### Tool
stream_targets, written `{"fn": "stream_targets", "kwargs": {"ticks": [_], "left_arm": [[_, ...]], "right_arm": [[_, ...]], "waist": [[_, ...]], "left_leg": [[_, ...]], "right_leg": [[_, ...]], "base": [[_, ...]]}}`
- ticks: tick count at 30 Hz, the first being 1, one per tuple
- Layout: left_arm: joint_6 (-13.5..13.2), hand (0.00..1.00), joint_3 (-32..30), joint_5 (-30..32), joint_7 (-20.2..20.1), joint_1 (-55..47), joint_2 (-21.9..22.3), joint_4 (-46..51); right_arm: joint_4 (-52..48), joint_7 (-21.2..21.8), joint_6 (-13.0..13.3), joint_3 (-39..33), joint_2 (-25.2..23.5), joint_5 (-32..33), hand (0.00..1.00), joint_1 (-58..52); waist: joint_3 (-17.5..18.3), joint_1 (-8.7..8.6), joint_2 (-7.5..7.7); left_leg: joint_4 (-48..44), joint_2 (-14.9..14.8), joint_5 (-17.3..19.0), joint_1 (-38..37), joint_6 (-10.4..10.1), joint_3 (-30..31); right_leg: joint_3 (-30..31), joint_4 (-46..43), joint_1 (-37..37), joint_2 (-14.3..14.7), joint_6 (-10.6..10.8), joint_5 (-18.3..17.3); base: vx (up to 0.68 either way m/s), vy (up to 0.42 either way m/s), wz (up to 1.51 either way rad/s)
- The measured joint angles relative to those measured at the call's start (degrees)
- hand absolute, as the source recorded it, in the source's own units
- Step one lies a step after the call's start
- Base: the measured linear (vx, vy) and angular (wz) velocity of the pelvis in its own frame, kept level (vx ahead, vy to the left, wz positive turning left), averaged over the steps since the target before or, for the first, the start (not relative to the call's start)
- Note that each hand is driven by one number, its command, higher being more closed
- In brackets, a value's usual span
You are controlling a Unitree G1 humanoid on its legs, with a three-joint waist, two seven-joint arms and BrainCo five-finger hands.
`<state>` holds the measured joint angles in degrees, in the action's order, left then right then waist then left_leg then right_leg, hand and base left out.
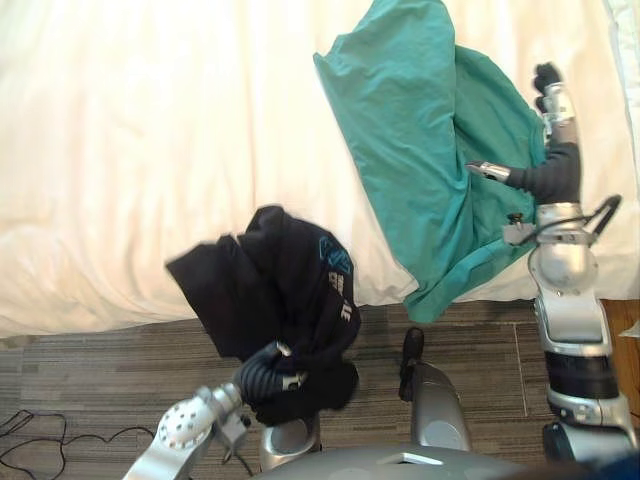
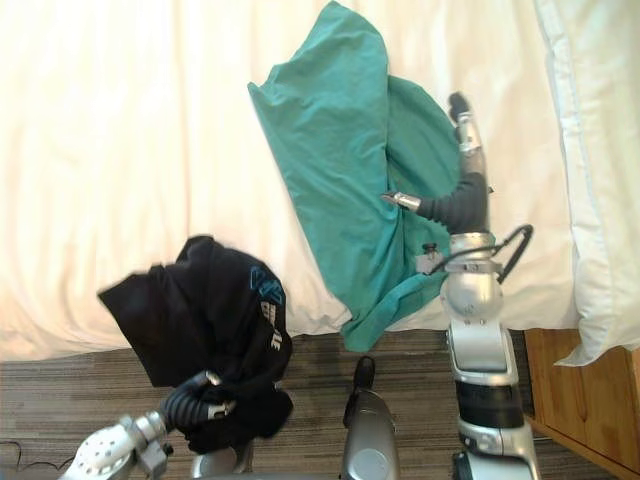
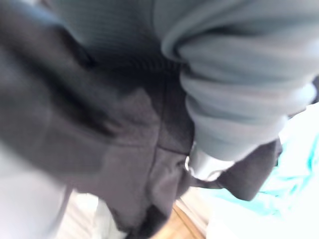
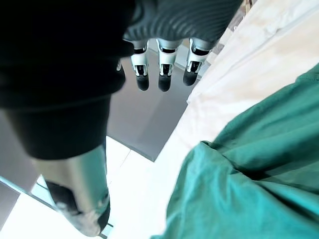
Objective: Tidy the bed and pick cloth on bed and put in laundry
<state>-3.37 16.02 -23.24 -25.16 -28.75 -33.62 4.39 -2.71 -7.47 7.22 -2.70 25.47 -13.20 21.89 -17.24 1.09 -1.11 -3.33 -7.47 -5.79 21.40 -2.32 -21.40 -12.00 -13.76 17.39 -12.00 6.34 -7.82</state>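
Black garment [image 1: 270, 290] hangs past bed's [image 1: 120, 150] front edge, gripped in left hand's closing fingers. Teal cloth [image 1: 420, 150] on bed, right hand [image 1: 557, 115] straight-fingered beside it. Laundry drop pending.

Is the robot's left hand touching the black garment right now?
Touching. The left eye view shows the left hand on top of the black garment.

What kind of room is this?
Probably a bedroom: a wide bed with a cream-white sheet, a white pillow at one end, and what looks like a brown wooden cabinet beside the bed.
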Motion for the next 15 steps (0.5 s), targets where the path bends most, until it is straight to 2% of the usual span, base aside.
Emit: {"fn": "stream_targets", "kwargs": {"ticks": [2,8,11,13,15], "left_arm": [[0.3,1.00,1.7,-5.3,0.0,-1.7,-2.2,0.0],[0.5,1.00,2.3,-12.9,-1.1,-3.6,-5.3,0.0],[0.8,1.00,2.5,-15.9,-1.1,-4.1,-8.1,1.0],[1.0,1.00,2.8,-19.0,-1.1,-4.6,-12.0,4.1],[1.4,1.00,3.1,-21.8,-1.1,-4.8,-14.3,5.2]], "right_arm": [[8.1,0.5,-0.8,2.0,4.3,-1.9,0.00,4.1],[22.0,0.6,-1.8,5.9,11.3,-3.4,0.00,11.8],[28.3,0.6,-2.0,7.8,15.5,-3.7,0.00,17.0],[35.1,1.0,-2.1,10.2,19.5,-2.1,0.00,23.3],[38.9,2.0,-1.6,11.0,20.9,0.2,0.00,25.6]], "waist": [[0.3,0.31,-0.56],[-0.2,0.07,-3.12],[-1.2,-0.08,-5.03],[-2.1,0.22,-7.08],[-2.6,1.01,-8.05]], "left_leg": [[3.7,0.7,-2.2,-1.0,-0.1,0.0],[8.9,2.3,-5.3,-1.9,0.6,0.0],[8.9,2.8,-5.5,-1.0,0.8,0.1],[9.0,2.9,-5.9,1.4,1.4,-0.1],[8.9,3.1,-6.2,2.5,1.7,-0.5]], "right_leg": [[0.0,0.9,0.1,0.2,0.2,0.4],[0.2,3.6,0.1,0.3,0.9,2.3],[0.4,4.1,0.7,0.0,1.6,2.9],[0.8,4.6,2.9,0.0,1.9,3.9],[1.5,4.8,4.2,0.0,2.0,4.3]], "base": [[0.00,0.006,0.07],[0.01,0.041,0.02],[0.01,0.052,0.04],[-0.01,0.055,-0.05],[0.02,0.045,-0.08]]}}
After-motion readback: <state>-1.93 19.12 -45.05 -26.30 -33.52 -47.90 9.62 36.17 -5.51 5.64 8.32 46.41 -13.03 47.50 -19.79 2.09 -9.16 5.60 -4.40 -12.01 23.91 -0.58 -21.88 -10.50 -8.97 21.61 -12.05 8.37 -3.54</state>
